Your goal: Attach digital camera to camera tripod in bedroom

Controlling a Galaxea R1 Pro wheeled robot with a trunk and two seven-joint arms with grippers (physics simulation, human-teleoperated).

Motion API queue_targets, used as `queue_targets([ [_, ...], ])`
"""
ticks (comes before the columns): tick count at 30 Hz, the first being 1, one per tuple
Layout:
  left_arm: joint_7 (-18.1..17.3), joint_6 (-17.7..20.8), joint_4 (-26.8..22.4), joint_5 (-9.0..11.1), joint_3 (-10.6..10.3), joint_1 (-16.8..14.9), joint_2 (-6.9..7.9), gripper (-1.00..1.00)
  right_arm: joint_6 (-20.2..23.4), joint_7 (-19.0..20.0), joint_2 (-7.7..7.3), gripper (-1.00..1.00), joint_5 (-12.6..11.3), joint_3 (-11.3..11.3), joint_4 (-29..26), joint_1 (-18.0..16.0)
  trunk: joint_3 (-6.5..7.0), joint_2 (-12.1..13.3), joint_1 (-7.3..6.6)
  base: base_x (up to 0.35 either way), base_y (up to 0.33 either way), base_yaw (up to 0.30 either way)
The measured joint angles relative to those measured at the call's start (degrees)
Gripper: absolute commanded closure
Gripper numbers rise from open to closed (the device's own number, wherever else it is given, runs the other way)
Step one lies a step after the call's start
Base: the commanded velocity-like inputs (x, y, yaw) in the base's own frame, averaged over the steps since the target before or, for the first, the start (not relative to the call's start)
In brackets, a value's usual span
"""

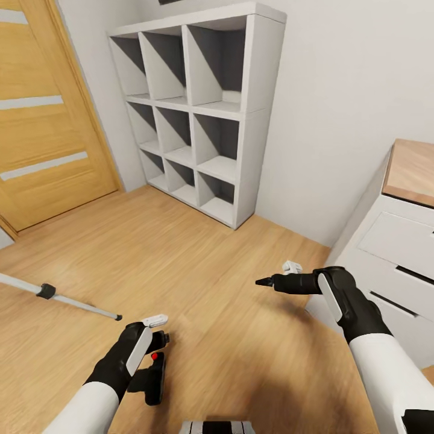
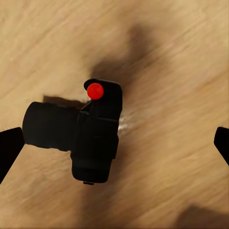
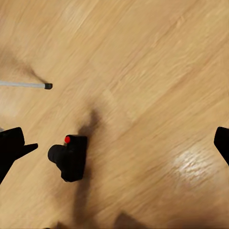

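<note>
Digital camera (image 2: 90, 136) lies on the wood floor (image 1: 199, 283), red dot up, directly under the left hand (image 1: 158, 330), which is spread wide around it, not touching. Right hand (image 1: 274, 276) is wide, holding nothing, well apart from the camera. Camera tripod (image 1: 60, 297) leg stands on the floor near the camera.

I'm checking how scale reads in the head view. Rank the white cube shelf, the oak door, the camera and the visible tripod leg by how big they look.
1. White cube shelf.
2. Oak door, cropped by the frame, so unsure against the shelf.
3. Tripod leg, long but thin.
4. Camera, partly hidden by the left end effector.
</note>
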Motion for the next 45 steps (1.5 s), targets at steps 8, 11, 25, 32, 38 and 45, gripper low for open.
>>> queue_targets([
  [8,0.0,0.0,0.06,0.0,0.0,0.0,0.0,-1.0,-0.17,-0.05,0.04,-1.0,0.08,0.01,-0.06,0.0,-1.77,-0.11,0.21,0.0,0.0,0.0],
  [11,0.0,0.0,0.08,0.0,0.0,0.0,0.0,-1.0,-0.18,-0.09,0.06,-1.0,0.09,0.0,-0.05,0.0,-2.44,-0.15,0.28,0.0,0.0,0.0],
  [25,0.0,0.0,0.09,-0.08,0.0,0.0,0.08,-1.0,-0.19,-0.2,0.07,-1.0,0.1,0.02,0.06,0.0,-5.54,-0.34,0.64,0.0,0.0,0.0],
  [32,0.0,-0.01,0.09,-0.09,0.0,0.0,0.09,-1.0,-0.19,-0.21,0.07,-1.0,0.1,0.02,0.11,0.0,-7.09,-0.43,0.82,0.0,0.0,0.0],
  [38,0.0,0.0,0.09,-0.09,0.0,0.0,0.09,-1.0,-0.19,-0.21,0.07,-1.0,0.1,0.02,0.13,0.0,-8.42,-0.51,0.98,0.0,0.0,0.0],
  [45,0.0,0.0,0.09,-0.09,0.0,0.0,0.09,-1.0,-0.21,-0.21,0.07,-1.0,0.16,0.02,0.13,0.0,-9.98,-0.61,1.16,0.0,0.0,0.0],
])
